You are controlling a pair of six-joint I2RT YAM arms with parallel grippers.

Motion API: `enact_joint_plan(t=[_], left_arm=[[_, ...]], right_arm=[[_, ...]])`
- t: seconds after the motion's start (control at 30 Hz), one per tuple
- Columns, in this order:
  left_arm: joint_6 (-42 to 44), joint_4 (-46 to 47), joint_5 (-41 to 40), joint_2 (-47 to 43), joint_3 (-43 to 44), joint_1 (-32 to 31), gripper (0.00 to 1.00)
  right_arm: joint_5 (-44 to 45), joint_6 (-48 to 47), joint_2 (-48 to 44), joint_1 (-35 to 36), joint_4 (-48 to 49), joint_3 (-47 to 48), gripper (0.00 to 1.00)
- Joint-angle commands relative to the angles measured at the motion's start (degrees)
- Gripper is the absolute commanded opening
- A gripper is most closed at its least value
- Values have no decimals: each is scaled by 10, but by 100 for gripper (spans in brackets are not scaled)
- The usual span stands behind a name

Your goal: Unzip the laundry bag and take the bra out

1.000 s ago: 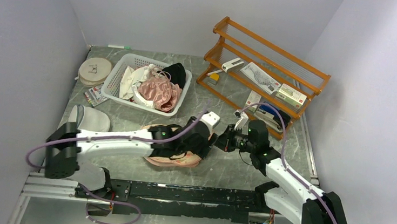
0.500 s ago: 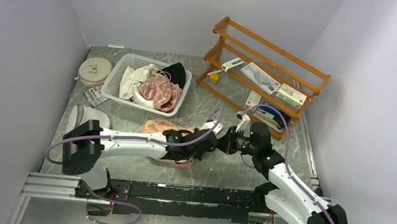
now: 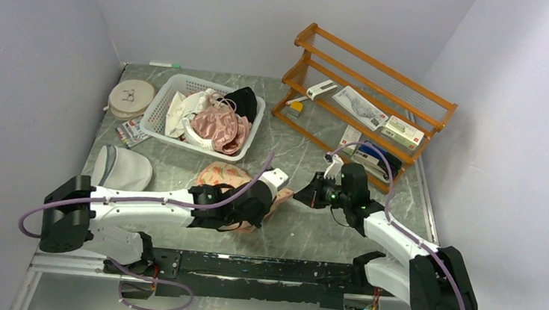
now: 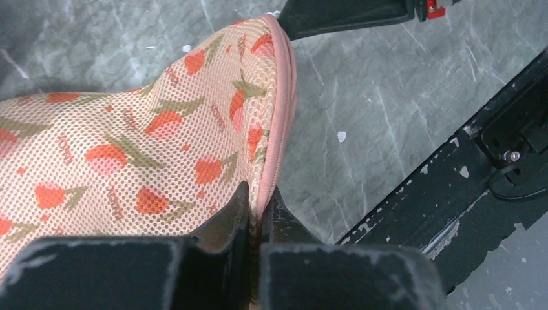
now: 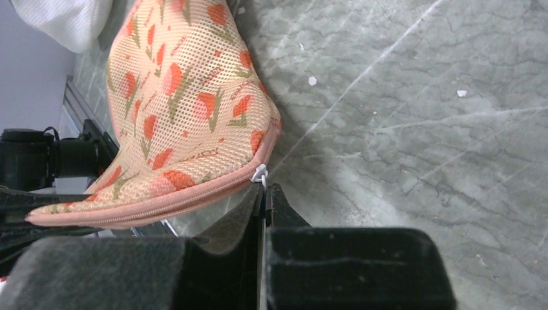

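The laundry bag (image 3: 222, 174), peach with an orange-red and green print and pink zipper edging, lies mid-table with its zipper closed in the right wrist view. My left gripper (image 3: 255, 212) is shut on the bag's pink zipper edge (image 4: 274, 148) at its near side. My right gripper (image 3: 299, 196) is shut on the small white zipper pull (image 5: 260, 173) at the bag's right end (image 5: 181, 97). In the left wrist view the right gripper's dark fingers (image 4: 336, 16) show beyond the bag's tip. The bra is hidden.
At the back left stands a white basket (image 3: 157, 111) of clothes holding a shiny pink garment (image 3: 217, 129). A white mesh bag (image 3: 124, 166) lies behind the left arm. A wooden rack (image 3: 367, 95) fills the back right. The black rail (image 3: 261, 268) runs along the near edge.
My left gripper went from open to shut on the bag's zipper edge and drew back leftward. The right gripper stayed shut at the bag's right end.
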Motion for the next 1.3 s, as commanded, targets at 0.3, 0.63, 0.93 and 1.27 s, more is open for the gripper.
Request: enact_joint_plan(t=[0.3, 0.63, 0.93, 1.27], left_arm=[[10, -3, 49, 95, 90, 1, 78], [33, -46, 120, -75, 67, 159, 86], [66, -134, 29, -181, 104, 234, 94], [49, -94, -264, -405, 26, 261, 95]], right_arm=[[163, 6, -131, -20, -183, 29, 43], [166, -60, -170, -11, -215, 81, 71], [330, -103, -111, 282, -200, 134, 75], [724, -85, 225, 595, -349, 331, 81]])
